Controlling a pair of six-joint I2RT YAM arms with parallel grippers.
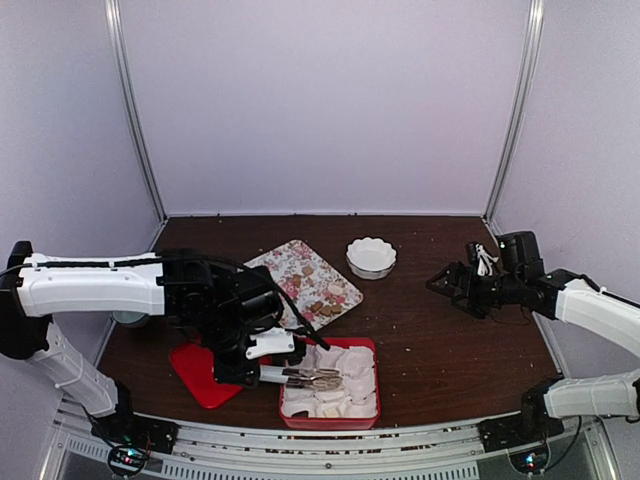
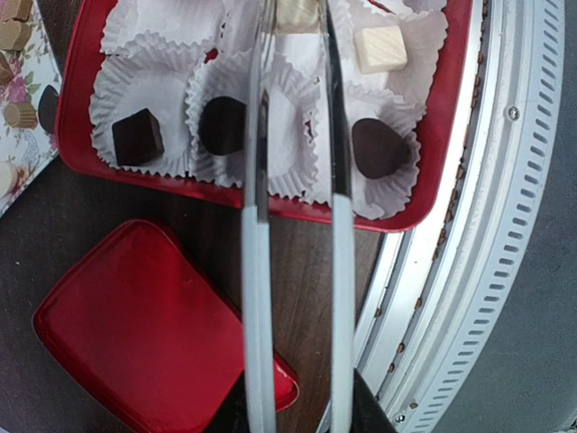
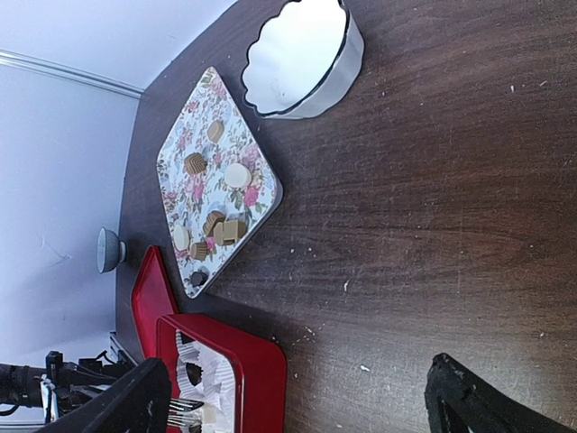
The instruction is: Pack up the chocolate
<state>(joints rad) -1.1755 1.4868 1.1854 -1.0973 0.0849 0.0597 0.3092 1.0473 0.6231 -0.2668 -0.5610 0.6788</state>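
My left gripper (image 1: pixel 262 362) (image 2: pixel 297 413) is shut on white-handled metal tongs (image 2: pixel 257 225) that reach over the red box (image 1: pixel 368 350) (image 2: pixel 270 203). A pale chocolate (image 2: pixel 297 13) sits between the tong tips at the top edge of the left wrist view. In the box's white paper cups lie dark pieces (image 2: pixel 137 137) (image 2: pixel 223 124) (image 2: pixel 379 147) and a pale square piece (image 2: pixel 380 48). Several tan, pale and dark chocolates (image 3: pixel 221 230) lie on the floral tray (image 1: pixel 300 262) (image 3: pixel 185 144). My right gripper (image 1: pixel 448 282) (image 3: pixel 293 406) is open and empty above bare table, right of the box.
The red lid (image 1: pixel 198 372) (image 2: pixel 135 334) lies left of the box. A white scalloped bowl (image 1: pixel 371 257) (image 3: pixel 302 59) stands to the right of the tray. A small grey bowl (image 3: pixel 108 250) is at the far left. The metal table rail (image 2: pixel 469 271) runs along the box's near side.
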